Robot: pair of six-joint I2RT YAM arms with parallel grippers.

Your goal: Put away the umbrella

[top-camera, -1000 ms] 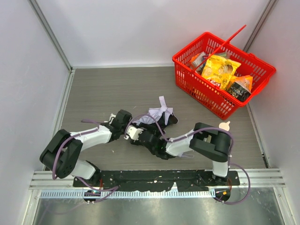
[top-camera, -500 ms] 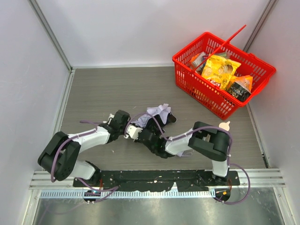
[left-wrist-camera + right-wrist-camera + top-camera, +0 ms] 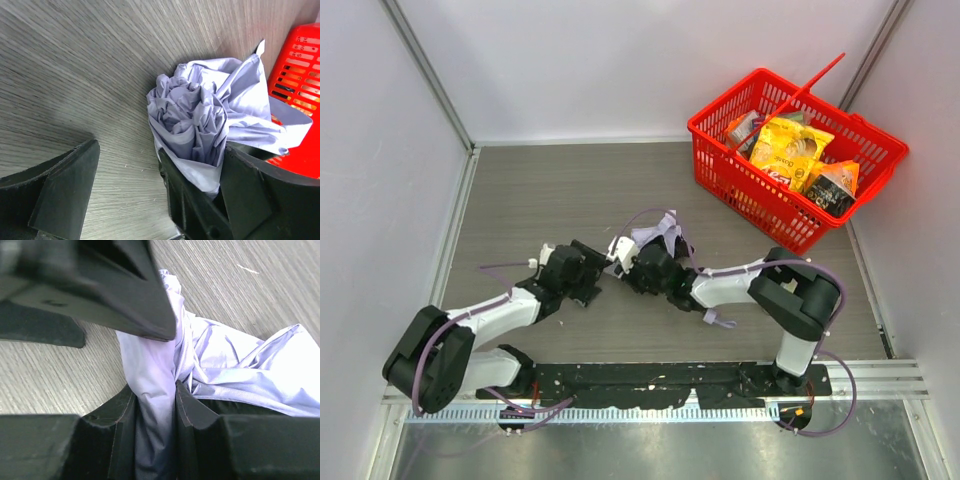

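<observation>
Right gripper (image 3: 155, 407) first: both fingers are clenched on a fold of the umbrella (image 3: 150, 367), the pale lavender fabric pinched flat between the pads. From the right wrist we see the cloth running up out of the grip and spreading to the right in loose, crumpled folds. The left gripper (image 3: 586, 280) is released, jaws spread wide. One of its fingers (image 3: 62, 192) sits on the bare table to the left of the bundle, apart from the fabric, and we see nothing held in it. From above, the two grippers meet nose to nose near the middle of the table (image 3: 530, 190), with the umbrella bunched just behind the right one. The canopy is collapsed and gathered into a rough rosette, not smoothed or rolled tight. The shaft and all but the end of the handle are hidden from us, and we see no strap wrapped round the cloth. The red basket (image 3: 752, 196) stands at the far right corner, full of packets, near the umbrella but not touching it. Our reading: the job is part done. The umbrella is shut down and its fabric roughly gathered, under one arm's control. Left to do, as we judge it, are tightening the folds, securing them, and setting the bundle in its final place, which these views do not show.
</observation>
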